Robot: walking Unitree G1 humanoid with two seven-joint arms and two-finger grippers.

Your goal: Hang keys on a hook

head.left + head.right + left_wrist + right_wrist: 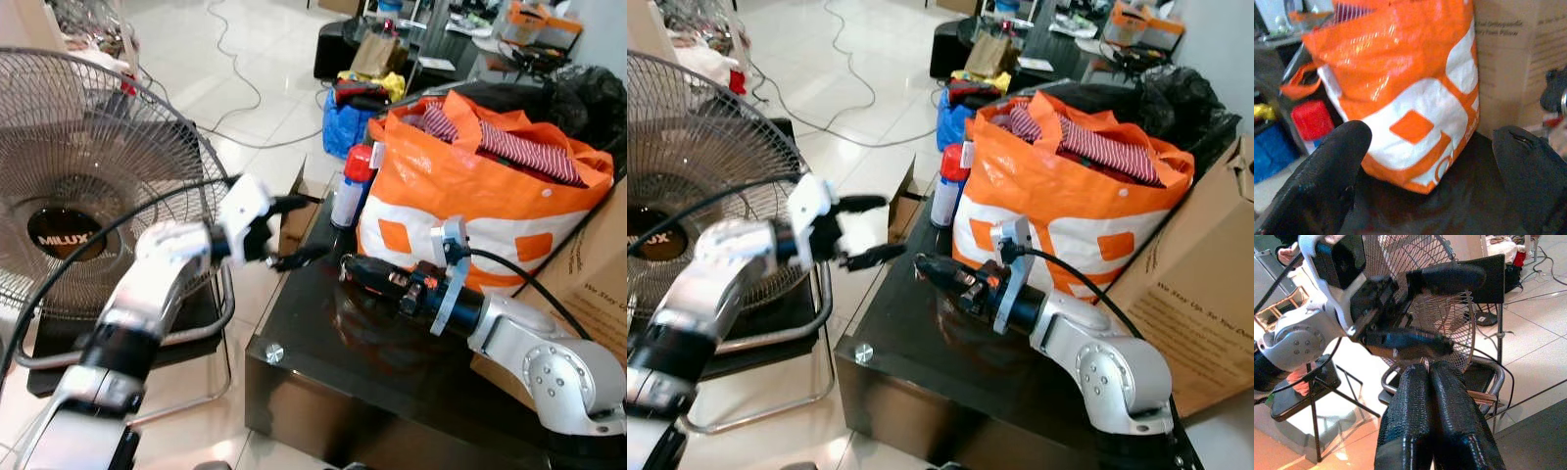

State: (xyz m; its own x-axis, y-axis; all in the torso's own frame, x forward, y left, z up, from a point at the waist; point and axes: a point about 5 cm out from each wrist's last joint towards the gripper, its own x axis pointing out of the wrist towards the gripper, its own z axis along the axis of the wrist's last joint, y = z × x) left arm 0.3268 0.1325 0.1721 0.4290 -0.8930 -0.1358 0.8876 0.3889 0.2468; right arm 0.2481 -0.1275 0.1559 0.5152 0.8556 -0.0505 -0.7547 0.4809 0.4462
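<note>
My left gripper (321,225) is open, its two black fingers spread wide just past the left edge of the black glossy table (323,382). In the left wrist view the fingers (1327,171) frame the orange and white bag (1410,98). My right gripper (345,262) is shut and reaches leftward low over the table, its tips a short way from the left gripper. In the right wrist view the shut fingertips (1427,369) point at the left gripper's lower finger (1405,340). The keys are pinched between them.
An orange bag (470,186) stuffed with clothes stands on the table behind the right arm, with a red-capped spray can (353,181) beside it. A cardboard box (588,284) is at the right. A large fan (78,176) on a black chair (186,328) stands left of the table.
</note>
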